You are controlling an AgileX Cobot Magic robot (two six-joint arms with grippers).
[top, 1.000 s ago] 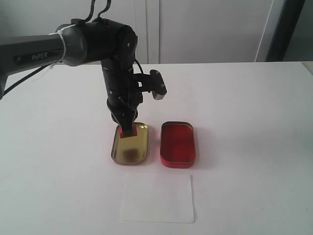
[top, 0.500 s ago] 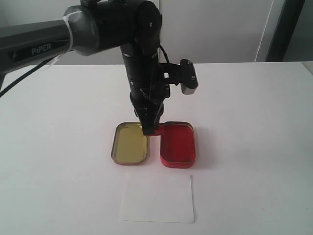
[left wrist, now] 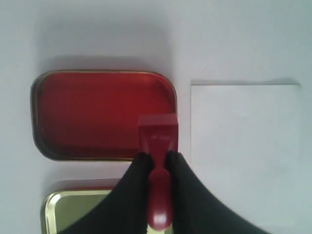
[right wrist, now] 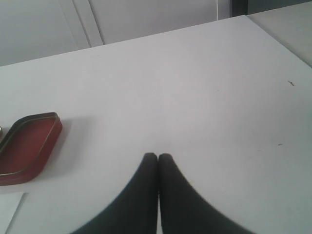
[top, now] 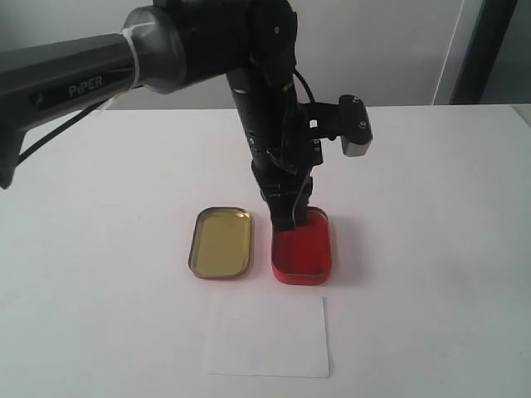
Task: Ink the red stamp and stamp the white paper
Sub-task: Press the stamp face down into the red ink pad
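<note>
White tabletop (top: 431, 207) carries a rounded-rectangle red ink tin (left wrist: 92, 114) beside a plain white paper sheet (left wrist: 243, 146). Left gripper (left wrist: 155, 157) clamps the handle of a small red square-based stamp (left wrist: 158, 134), held over the tin's corner. Right gripper (right wrist: 157, 157) is closed and empty.

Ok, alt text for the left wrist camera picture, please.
The left hand grips the red stamp by its handle, its block over a corner of the red ink tin. The white paper lies beside the tin, and part of a gold tin shows near the hand.
</note>
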